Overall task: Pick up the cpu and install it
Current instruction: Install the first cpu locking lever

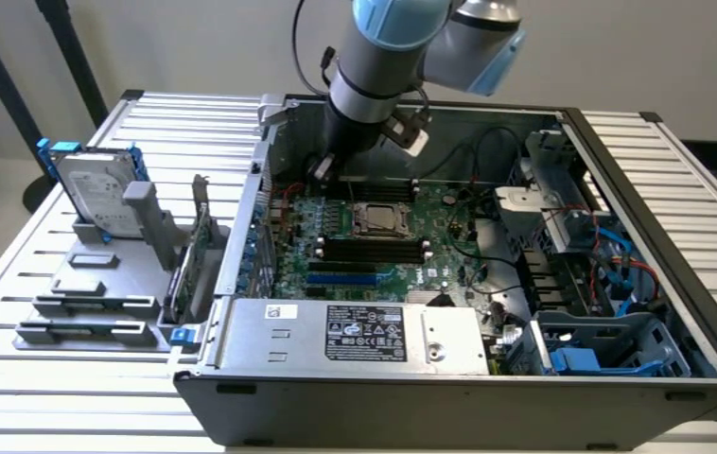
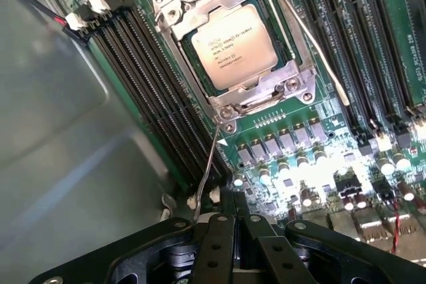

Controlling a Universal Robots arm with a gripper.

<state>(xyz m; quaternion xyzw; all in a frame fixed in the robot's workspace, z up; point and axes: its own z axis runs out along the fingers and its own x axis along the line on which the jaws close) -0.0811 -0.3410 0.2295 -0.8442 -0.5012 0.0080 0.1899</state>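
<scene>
Computer case (image 1: 372,383) open, motherboard (image 2: 346,131) under the end effector (image 2: 234,227), which is clenched beside the thin latch wire (image 2: 208,157). Ahead of it, the cpu (image 2: 234,46) sits in its socket: light, stiff, slick-topped, likely fragile. Edges are the place to grip.

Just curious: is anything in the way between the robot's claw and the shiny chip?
Only a thin wire lever runs from the metal frame around the chip toward the shut gripper; the chip's top lies bare.

A robotics lab or test workshop: a robot arm (image 1: 377,57) hangs over an opened computer case (image 1: 460,397) on a slatted metal table (image 1: 30,397), beside grey part holders (image 1: 87,307).
</scene>
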